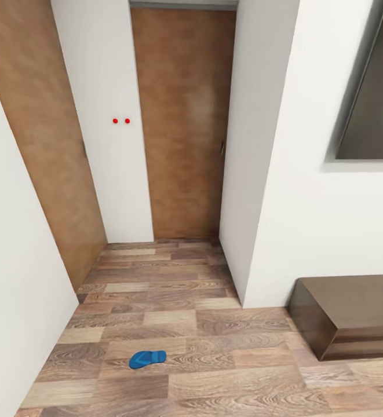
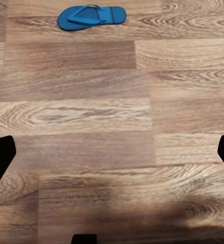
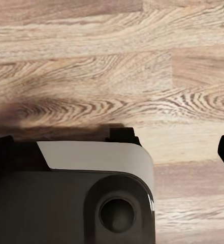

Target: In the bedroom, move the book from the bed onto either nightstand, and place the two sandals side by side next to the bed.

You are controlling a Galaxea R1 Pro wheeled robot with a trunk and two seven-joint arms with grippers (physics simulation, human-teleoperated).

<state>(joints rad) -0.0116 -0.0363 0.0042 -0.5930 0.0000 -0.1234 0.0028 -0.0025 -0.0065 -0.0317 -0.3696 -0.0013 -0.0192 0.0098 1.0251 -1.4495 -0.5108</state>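
A: Left gripper (image 2: 112, 152): fingertips showing dark at the two edges of the left wrist view, spread wide apart, holding nothing, hanging over bare plank floor (image 2: 91, 117).

B: Right gripper (image 3: 112, 147): fingers likewise apart and empty, pointing down over floor and part of the robot's own grey-and-white base (image 3: 91, 193).

A: Sandal (image 1: 148, 359): one blue flip-flop, lying flat on the planks, straps up, well apart from both grippers; same sandal (image 2: 91, 18) appearing ahead of the left fingers. Second sandal, book, bed: not locating here.

B: Surroundings: low dark brown cabinet (image 1: 347, 315) standing against the white wall (image 1: 284, 174) at right; two wooden doors (image 1: 185, 127) closing the narrow hallway ahead; dark-framed panel (image 1: 371, 87) hanging above the cabinet.

A: Risks, judging only: reaching down to a thin, flat sandal possibly driving fingertips into the floor or skidding it away. Rolling forward possibly running the base over it. Turning near the cabinet corner or wall edge risking a bump.
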